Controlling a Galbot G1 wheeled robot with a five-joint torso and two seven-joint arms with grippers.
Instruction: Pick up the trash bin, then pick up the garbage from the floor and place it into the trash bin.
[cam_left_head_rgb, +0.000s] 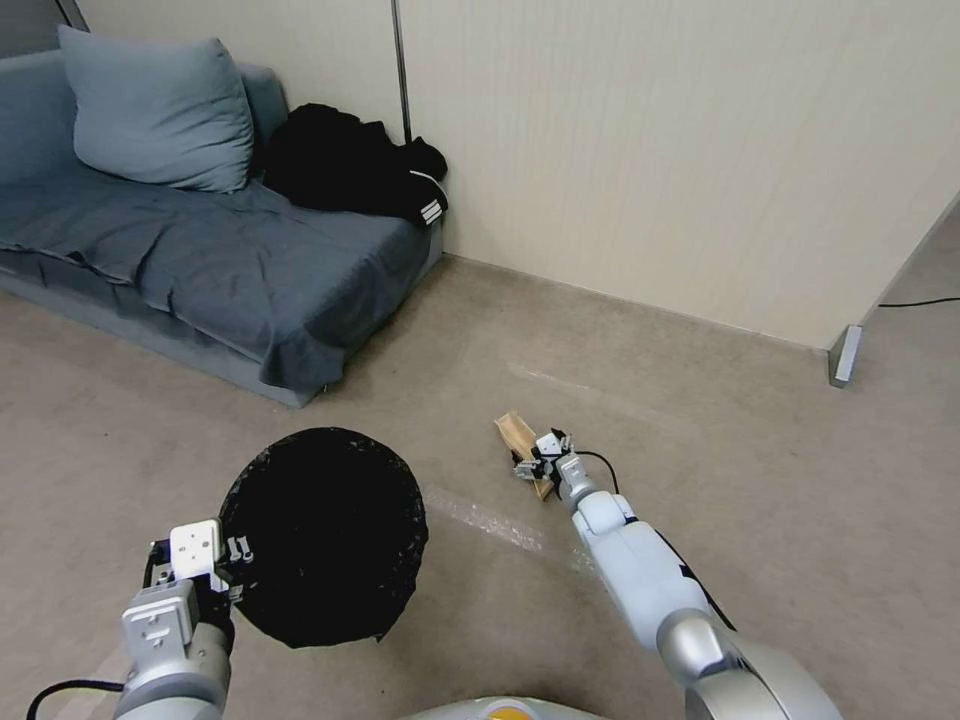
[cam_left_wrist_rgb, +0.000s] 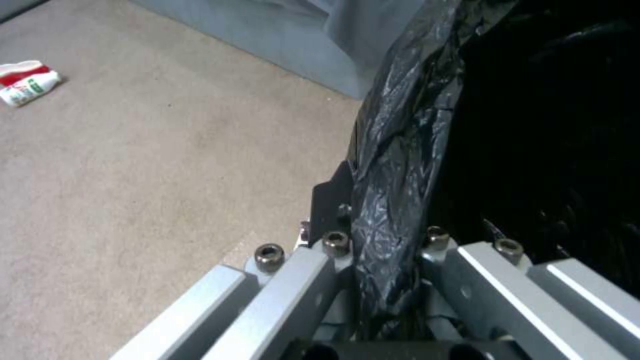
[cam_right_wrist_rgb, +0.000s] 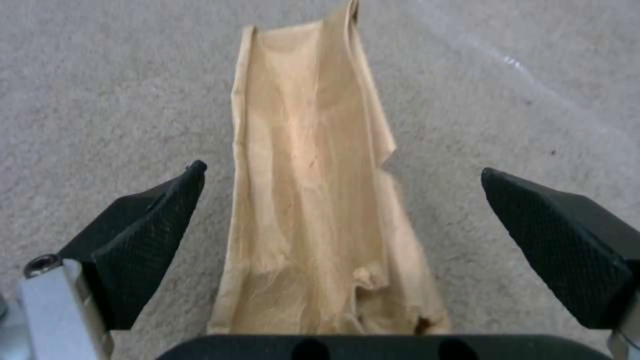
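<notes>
The trash bin (cam_left_head_rgb: 325, 535), lined with a crinkly black bag, hangs above the floor at lower left, its dark mouth facing up. My left gripper (cam_left_head_rgb: 232, 562) is shut on its rim; the left wrist view has the bag-covered rim (cam_left_wrist_rgb: 390, 200) pinched between the fingers. A crumpled tan paper (cam_left_head_rgb: 520, 435) lies on the floor in the middle. My right gripper (cam_left_head_rgb: 530, 462) is down over it and open; in the right wrist view the tan paper (cam_right_wrist_rgb: 313, 200) lies between the two black pads (cam_right_wrist_rgb: 143, 240), untouched. A red-and-white squashed cup (cam_left_wrist_rgb: 27, 82) lies on the carpet.
A grey sofa (cam_left_head_rgb: 200, 250) with a cushion and a black garment (cam_left_head_rgb: 350, 165) stands at the back left. A beige wall (cam_left_head_rgb: 650, 150) runs behind the paper. Grey carpet spreads around, with a cable (cam_left_head_rgb: 915, 302) at the far right.
</notes>
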